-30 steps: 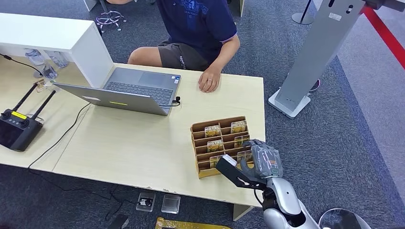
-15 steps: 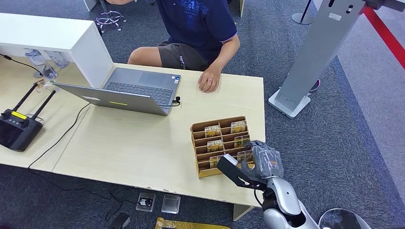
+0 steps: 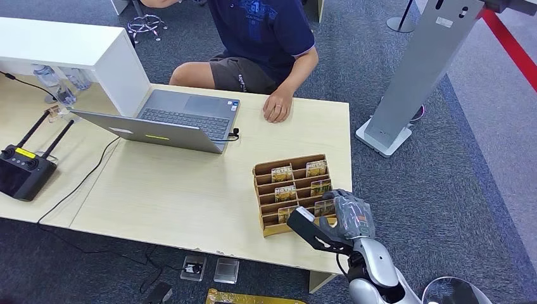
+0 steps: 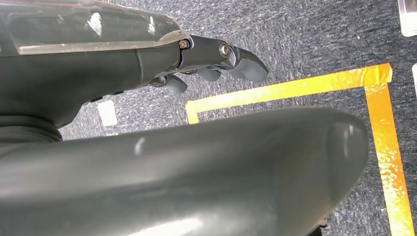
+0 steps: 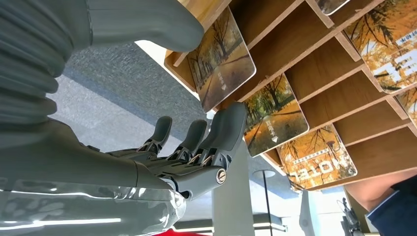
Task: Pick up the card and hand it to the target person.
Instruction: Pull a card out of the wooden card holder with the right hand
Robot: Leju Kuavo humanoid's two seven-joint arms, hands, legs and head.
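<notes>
— On the pale wooden table (image 3: 190, 196), what's the biggest thing you can make out?

— The open laptop (image 3: 171, 120), up at the far side by the white shelf unit (image 3: 76, 54). A person (image 3: 266, 44) in a dark blue shirt sits behind the table with one hand (image 3: 277, 109) flat on its top, just right of the laptop. Off to the left lies a black controller (image 3: 24, 171) with two antennas.

— And the cards?

— They stand in a tiered wooden rack (image 3: 292, 190) near the table's right front corner. The card (image 5: 223, 61) in the nearest row, on the rack's right side, carries an autumn tree picture and sits upright in its slot.

— Is the robot holding it?

— The right hand (image 3: 345, 218) is at the rack's near right corner. Close up, its thumb (image 5: 142, 22) lies on one side of that card's edge and the dark fingers (image 5: 216, 142) are stretched out on the other side, apart from one another. I can't tell whether they actually pinch it.

— The left hand?

— The left hand (image 4: 211, 59) hangs over grey carpet marked with yellow tape (image 4: 383, 123), fingers curled in lightly, holding nothing.
</notes>
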